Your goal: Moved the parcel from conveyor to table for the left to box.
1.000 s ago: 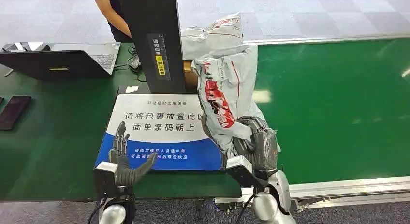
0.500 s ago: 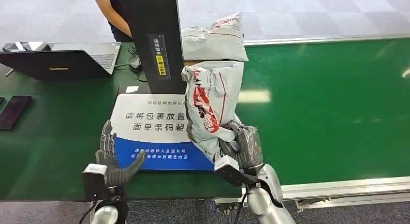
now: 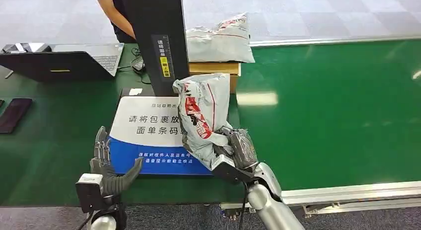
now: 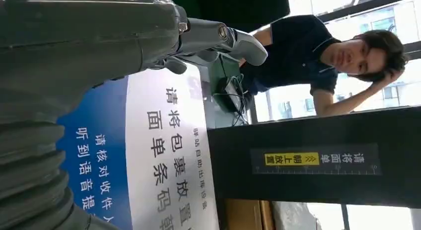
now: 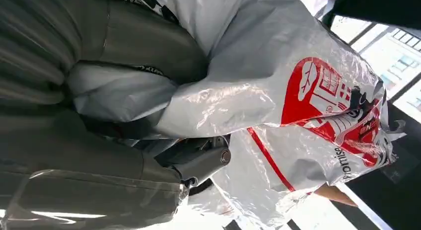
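— Status of the parcel point(image 3: 203, 115)?

— The right hand point(image 3: 238, 153) grips its lower end, fingers point(image 5: 149, 51) wrapped tight into the plastic. It stands raised over the right part of the blue-and-white mat point(image 3: 149, 135) on the counter point(image 3: 49, 150), beside the black post point(image 3: 159, 41).

— And the left hand point(image 3: 106, 163)?

— Fingers spread, holding nothing, at the mat's near left corner.

— Recommendation?

— Lower it flat on the mat, within the left hand's reach, and avoid the post.
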Robot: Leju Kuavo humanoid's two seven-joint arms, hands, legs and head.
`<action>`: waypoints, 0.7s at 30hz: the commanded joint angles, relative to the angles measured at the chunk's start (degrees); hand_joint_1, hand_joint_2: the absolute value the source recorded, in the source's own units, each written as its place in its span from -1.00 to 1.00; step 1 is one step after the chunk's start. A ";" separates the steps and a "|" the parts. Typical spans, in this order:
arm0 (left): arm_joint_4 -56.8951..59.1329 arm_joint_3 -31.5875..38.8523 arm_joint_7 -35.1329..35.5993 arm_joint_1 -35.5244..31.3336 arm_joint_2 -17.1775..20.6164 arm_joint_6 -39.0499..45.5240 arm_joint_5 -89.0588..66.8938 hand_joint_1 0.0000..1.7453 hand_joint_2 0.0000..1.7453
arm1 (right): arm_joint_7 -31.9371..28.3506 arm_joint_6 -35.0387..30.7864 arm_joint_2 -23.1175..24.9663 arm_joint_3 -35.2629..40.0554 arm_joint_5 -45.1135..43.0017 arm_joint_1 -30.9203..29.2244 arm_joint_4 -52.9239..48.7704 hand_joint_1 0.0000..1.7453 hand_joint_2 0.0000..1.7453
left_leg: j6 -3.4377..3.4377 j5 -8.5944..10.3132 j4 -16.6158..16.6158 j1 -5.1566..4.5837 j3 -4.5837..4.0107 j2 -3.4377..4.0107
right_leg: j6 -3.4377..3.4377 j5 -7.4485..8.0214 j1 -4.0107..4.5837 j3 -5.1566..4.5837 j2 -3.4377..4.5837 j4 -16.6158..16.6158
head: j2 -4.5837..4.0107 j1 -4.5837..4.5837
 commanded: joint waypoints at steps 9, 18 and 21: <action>2.11 -1.50 -0.90 0.79 -0.01 2.11 1.18 -1.00 1.00 | -3.36 -9.96 0.89 7.43 6.90 -13.12 24.98 0.94 1.00 | 0.00 -0.04 -0.04 0.01 0.15 0.18 | -0.13 0.01 0.04 0.09 0.11 -0.03 | 0.00 0.00; 5.20 -1.50 -0.03 -2.96 -0.17 -0.24 0.05 -1.00 1.00 | -3.06 -10.93 4.57 10.81 10.78 -16.47 29.97 0.94 1.00 | -0.03 -0.02 -0.07 0.02 0.20 0.11 | -0.21 -0.03 0.06 0.12 0.02 -0.01 | 0.00 0.00; 7.33 -2.09 -0.38 -4.43 -0.10 -0.80 -0.16 -1.00 1.00 | -1.37 -13.72 5.36 12.73 14.43 -17.14 31.96 0.70 1.00 | -0.02 0.00 -0.11 0.01 0.24 0.09 | -0.20 -0.01 0.06 0.15 0.00 -0.03 | 0.00 0.00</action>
